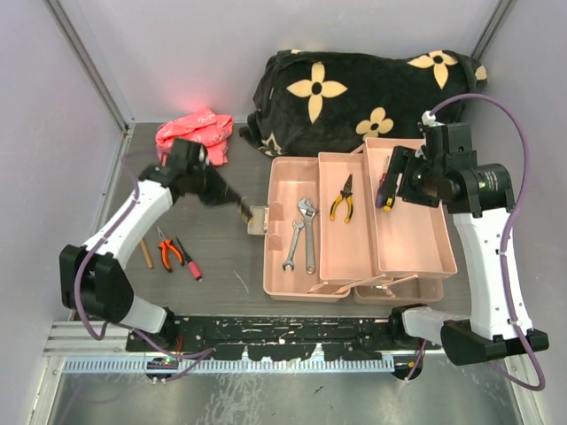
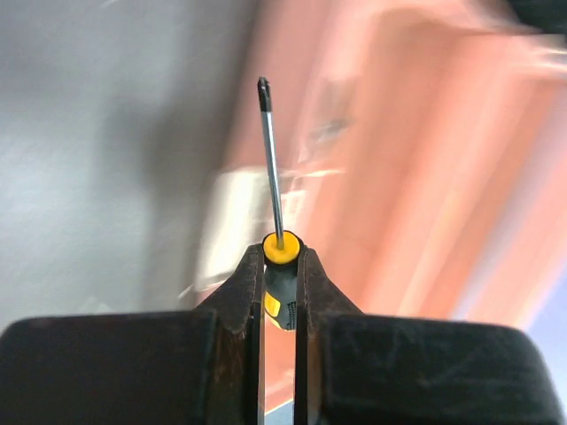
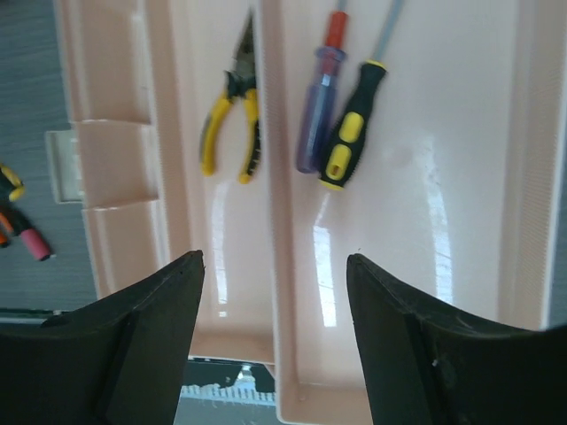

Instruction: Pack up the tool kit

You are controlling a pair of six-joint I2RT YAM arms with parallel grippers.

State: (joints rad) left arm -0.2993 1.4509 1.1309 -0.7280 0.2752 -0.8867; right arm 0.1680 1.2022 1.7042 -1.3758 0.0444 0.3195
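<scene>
A: The toolbox (image 1: 412, 239) lies open at 3 o'clock from the table's middle. Where's the trouble?

B: The right gripper (image 3: 275, 266) hangs spread and empty over the box's 3 o'clock tray. I'd watch the left gripper (image 2: 282, 266) at the box's 9 o'clock. It's pinching a screwdriver (image 2: 273, 168) by the handle, shaft poking far ahead.

A: So the tip leads?

B: Yes, it could catch the box wall and twist loose. Pliers (image 1: 168, 250) at 8 o'clock lie unpacked
</scene>
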